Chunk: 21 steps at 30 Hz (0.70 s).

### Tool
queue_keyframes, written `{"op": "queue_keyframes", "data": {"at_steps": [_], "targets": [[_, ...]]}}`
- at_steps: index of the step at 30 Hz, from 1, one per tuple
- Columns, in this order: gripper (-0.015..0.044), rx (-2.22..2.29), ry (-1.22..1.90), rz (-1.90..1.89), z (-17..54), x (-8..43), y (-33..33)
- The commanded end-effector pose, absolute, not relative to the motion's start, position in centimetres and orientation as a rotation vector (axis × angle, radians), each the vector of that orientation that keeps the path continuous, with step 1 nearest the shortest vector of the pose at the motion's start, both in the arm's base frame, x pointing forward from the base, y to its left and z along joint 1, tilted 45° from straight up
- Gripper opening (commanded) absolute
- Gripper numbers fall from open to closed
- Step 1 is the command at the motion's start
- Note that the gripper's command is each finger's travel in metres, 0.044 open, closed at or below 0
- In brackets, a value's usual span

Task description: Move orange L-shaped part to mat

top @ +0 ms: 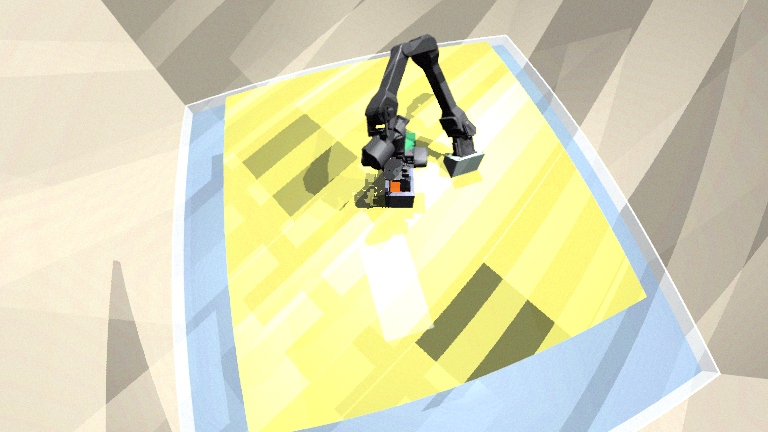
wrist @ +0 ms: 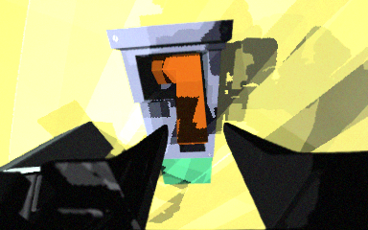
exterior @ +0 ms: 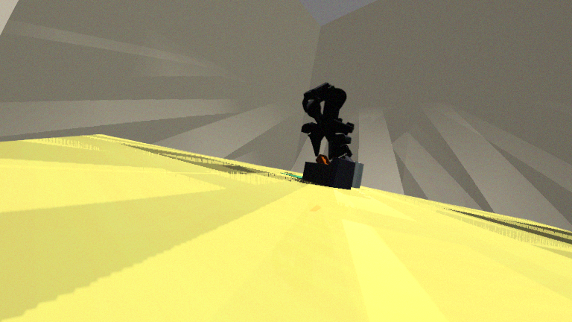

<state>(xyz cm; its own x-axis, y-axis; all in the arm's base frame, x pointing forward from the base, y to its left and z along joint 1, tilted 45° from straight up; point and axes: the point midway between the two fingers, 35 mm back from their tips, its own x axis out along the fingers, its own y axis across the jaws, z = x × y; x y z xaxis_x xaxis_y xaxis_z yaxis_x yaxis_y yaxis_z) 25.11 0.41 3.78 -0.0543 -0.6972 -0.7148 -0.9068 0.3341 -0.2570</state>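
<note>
On the bench (top: 532, 223) (exterior: 211, 259) (wrist: 48, 72), seen from the top, a tray (top: 399, 201) (exterior: 320, 174) (wrist: 168, 35) stands left of the arm's base (top: 465, 164) (exterior: 358, 175), with a mat (top: 410, 140) (exterior: 293, 175) (wrist: 189, 172) behind it. The L-shaped part (top: 395, 186) (exterior: 322, 159) (wrist: 191, 86) lies in the tray's pocket, its straight end towards the mat, its L-shaped end away

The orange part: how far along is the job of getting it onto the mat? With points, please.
Done: the orange part (exterior: 322, 159) (wrist: 191, 86) appears tipped, poking above the tray (exterior: 318, 173) (wrist: 136, 39).
In hand: the open gripper (wrist: 195, 127) straddles its straight end.
Left: pinching, lifting, placing on the green mat (wrist: 194, 170), releasing.
</note>
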Motion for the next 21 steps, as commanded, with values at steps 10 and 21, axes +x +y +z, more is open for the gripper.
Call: {"op": "queue_keyframes", "data": {"at_steps": [10,21], "targets": [[0.028,-1.431,1.82,0.334,2.47,24.64,-1.09],[0.0122,-1.423,1.812,0.333,2.68,24.9,-0.78]]}}
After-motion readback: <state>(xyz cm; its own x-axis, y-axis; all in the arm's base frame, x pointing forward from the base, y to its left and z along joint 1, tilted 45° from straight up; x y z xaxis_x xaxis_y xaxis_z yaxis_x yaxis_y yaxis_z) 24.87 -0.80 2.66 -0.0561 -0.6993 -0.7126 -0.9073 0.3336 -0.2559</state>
